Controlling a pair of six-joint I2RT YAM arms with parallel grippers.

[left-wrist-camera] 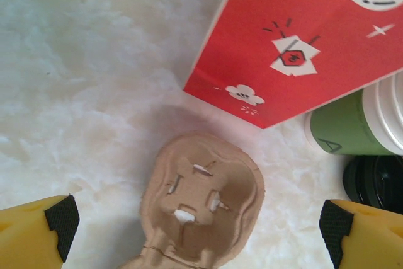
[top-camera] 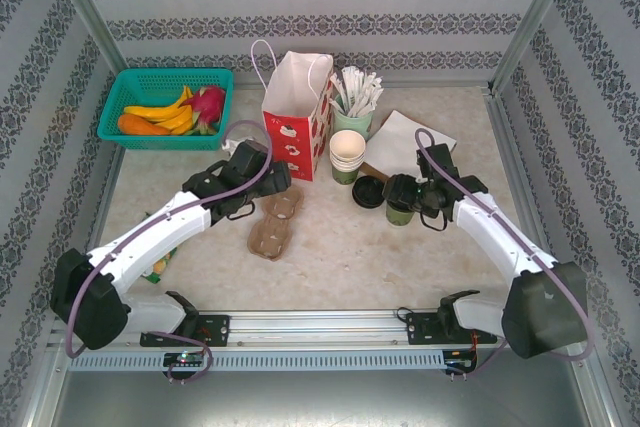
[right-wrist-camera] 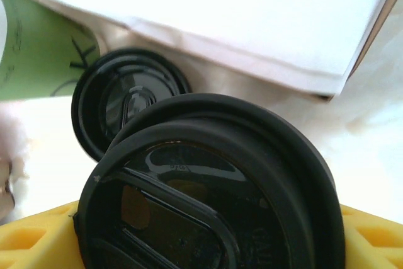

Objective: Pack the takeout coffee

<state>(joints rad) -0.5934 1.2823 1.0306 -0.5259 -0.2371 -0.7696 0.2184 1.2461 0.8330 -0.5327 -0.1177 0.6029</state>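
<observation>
The takeout coffee cup (top-camera: 400,213), green-walled and capped with a black lid (right-wrist-camera: 208,187), stands right of centre. My right gripper (top-camera: 412,197) is shut around it, yellow fingers (right-wrist-camera: 371,231) on both sides of the lid. A second black lid (top-camera: 368,192) lies on the table just left of it, the same lid (right-wrist-camera: 129,102) showing in the right wrist view. The brown two-well pulp tray (top-camera: 275,223) lies at centre. My left gripper (top-camera: 266,187) hovers open over the far well of the tray (left-wrist-camera: 201,200), fingertips (left-wrist-camera: 60,218) wide apart and holding nothing.
A red-and-white paper bag (top-camera: 297,117) stands behind the tray. Beside it are a stack of green paper cups (top-camera: 347,155) and a cup of wrapped straws (top-camera: 355,97). White napkins (top-camera: 410,139) lie at back right. A green fruit basket (top-camera: 165,107) sits at back left.
</observation>
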